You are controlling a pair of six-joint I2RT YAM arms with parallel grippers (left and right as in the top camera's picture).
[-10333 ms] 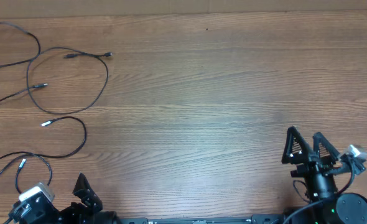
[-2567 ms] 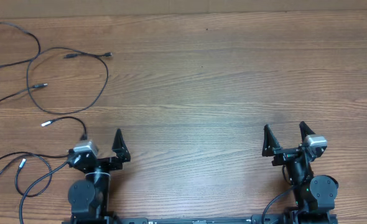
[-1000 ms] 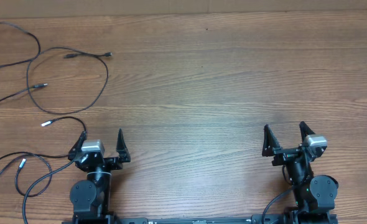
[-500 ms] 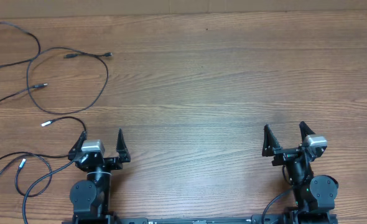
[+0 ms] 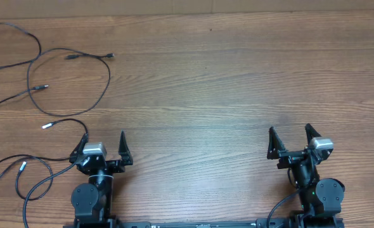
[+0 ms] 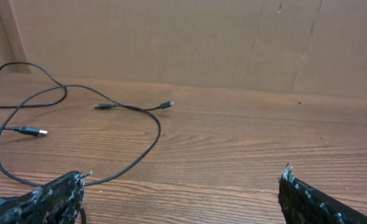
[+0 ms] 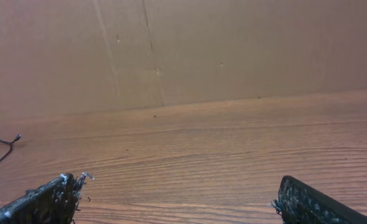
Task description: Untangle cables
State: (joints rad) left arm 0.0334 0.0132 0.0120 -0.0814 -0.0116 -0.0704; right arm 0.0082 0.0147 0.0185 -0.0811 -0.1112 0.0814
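Change since earlier: over the last ten seconds I see both arms have swung out from the table's near edge to a forward-facing ready pose; in the final second nothing shifts, and the cables lie exactly as they did.
Cables, location: the black cables (image 5: 66, 82) sit at the far left of the wooden table (image 5: 225, 82), spread in loose loops, well apart from the right arm and near the left one.
Cables, layout: one large loop crosses a longer cord at the top left; a white-tipped plug (image 5: 45, 125) lies just below it, and another cord curls at the left near edge. A silver-tipped plug (image 6: 36, 132) shows in the left wrist view.
Handling: I judge them light, limp and thin, likely to slide on the wood and drag neighbours along where they cross.
Where to grip: I would pinch a cord just behind a plug, or on a free stretch away from a crossing.
Left gripper (image 5: 103, 144): fingers spread wide, holding nothing, level and pointing away from me, its left finger beside a cord.
Right gripper (image 5: 290, 138): likewise wide apart and empty, aimed at bare wood and the cardboard backdrop (image 7: 233, 43).
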